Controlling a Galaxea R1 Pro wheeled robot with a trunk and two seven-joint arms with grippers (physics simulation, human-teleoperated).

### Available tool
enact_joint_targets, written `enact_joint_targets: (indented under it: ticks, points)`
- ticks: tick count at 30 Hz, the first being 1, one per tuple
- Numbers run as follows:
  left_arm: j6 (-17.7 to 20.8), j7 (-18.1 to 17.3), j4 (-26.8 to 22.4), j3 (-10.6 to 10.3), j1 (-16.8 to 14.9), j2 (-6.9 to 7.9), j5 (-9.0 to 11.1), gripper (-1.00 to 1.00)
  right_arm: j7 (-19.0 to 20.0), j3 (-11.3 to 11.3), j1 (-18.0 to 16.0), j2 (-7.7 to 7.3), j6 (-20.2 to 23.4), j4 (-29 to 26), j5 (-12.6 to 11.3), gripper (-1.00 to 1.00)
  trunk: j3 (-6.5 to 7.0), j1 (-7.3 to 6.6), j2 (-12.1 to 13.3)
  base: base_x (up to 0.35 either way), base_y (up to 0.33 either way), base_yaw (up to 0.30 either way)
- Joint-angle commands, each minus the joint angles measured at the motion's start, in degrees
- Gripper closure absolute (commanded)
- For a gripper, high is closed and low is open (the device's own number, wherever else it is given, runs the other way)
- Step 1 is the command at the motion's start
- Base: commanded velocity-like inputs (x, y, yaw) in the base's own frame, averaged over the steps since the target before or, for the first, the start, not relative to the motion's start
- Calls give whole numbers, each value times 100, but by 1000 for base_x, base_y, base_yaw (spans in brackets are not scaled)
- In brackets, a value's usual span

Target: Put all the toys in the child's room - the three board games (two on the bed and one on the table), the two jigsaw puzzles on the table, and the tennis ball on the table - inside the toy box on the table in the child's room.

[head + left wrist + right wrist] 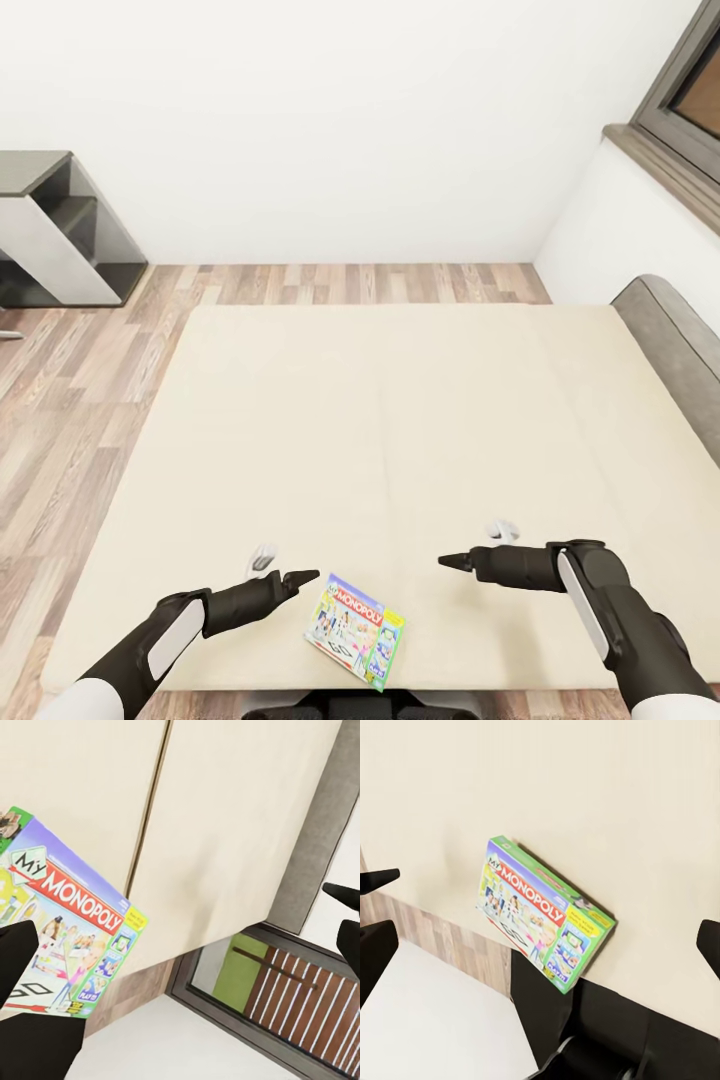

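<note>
A white-green "MONOPOLY" board game lies flat on the beige bed, close to its near edge. My left gripper hovers open just left of the box, which is seen close up in the left wrist view. My right gripper hangs open a short way to the box's right and slightly beyond it. The right wrist view has the box between its spread fingers. Neither gripper touches the box. The table, toy box, jigsaw puzzles and tennis ball are out of view.
The bed's low grey headboard runs along the right. A dark-grey and white cabinet stands on the wood-plank floor at the far left. White walls close the back, with a dark-framed window at the upper right.
</note>
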Motion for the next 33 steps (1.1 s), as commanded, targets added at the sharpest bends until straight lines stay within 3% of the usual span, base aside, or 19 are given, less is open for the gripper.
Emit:
enact_joint_targets:
  ticks: [1, 33]
  points:
    - [44, 6, -3, -26, -4, 6, 61, -100, -18, -3, -3, 0, 47, -2, -49, -100, -16, 3, -9, 0, 0, 0]
    - [89, 48, 39, -9, -128, -12, 80, -100, -91, 23, -153, 17, 52, 104, -26, -100, -310, 3, -9, 0, 0, 0]
